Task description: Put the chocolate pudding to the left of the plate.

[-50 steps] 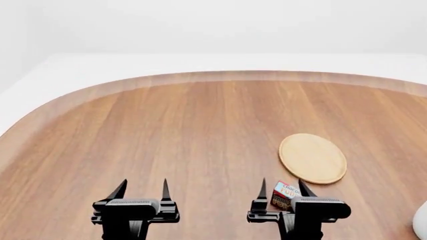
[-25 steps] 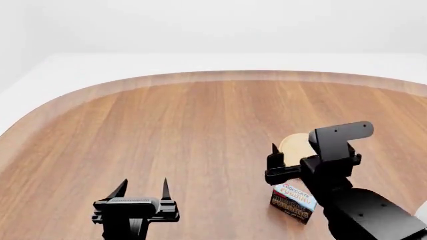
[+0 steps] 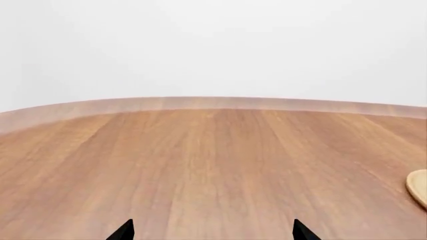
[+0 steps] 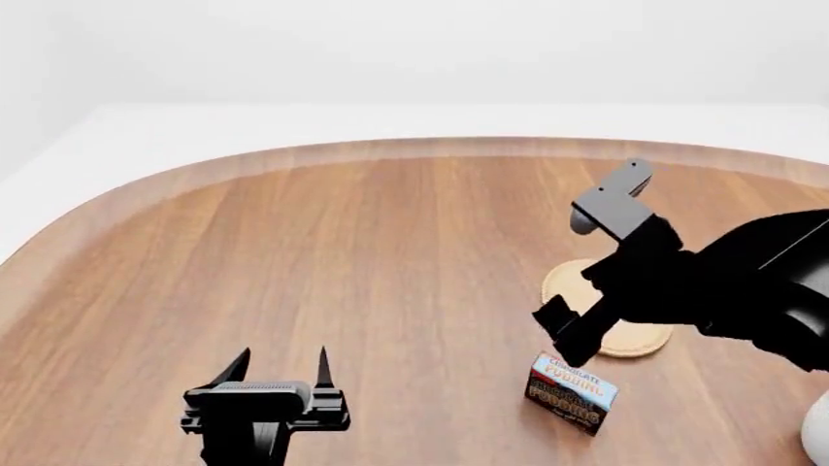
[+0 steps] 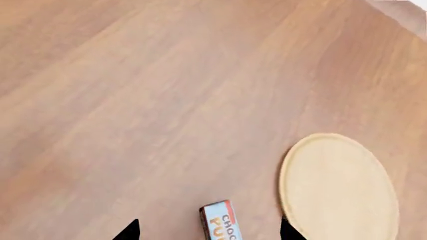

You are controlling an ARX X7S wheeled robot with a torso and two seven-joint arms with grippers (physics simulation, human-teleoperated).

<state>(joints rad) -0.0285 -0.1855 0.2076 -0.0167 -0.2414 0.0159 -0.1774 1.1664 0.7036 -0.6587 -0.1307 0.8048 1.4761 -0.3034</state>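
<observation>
The chocolate pudding (image 4: 570,392) is a small carton with a blue band, lying on the wooden table just in front of the plate's near-left rim. The plate (image 4: 639,340), a flat tan disc, is partly covered by my raised right arm. My right gripper (image 4: 570,330) hangs open above the table, pointing down at the carton without touching it. In the right wrist view the chocolate pudding (image 5: 220,225) shows between the tips of the right gripper (image 5: 208,232), with the plate (image 5: 337,187) beside it. My left gripper (image 4: 279,367) is open and empty near the front edge.
A white rounded object (image 4: 818,427) shows at the right edge of the head view. The table's raised wooden rim (image 4: 428,148) curves round the far side. In the left wrist view the left gripper (image 3: 213,234) faces bare wood, with the plate (image 3: 418,186) at the frame's edge.
My right arm has risen from its rest pose at the front edge to high over the plate. The carton stays on the table. The left arm has not moved.
</observation>
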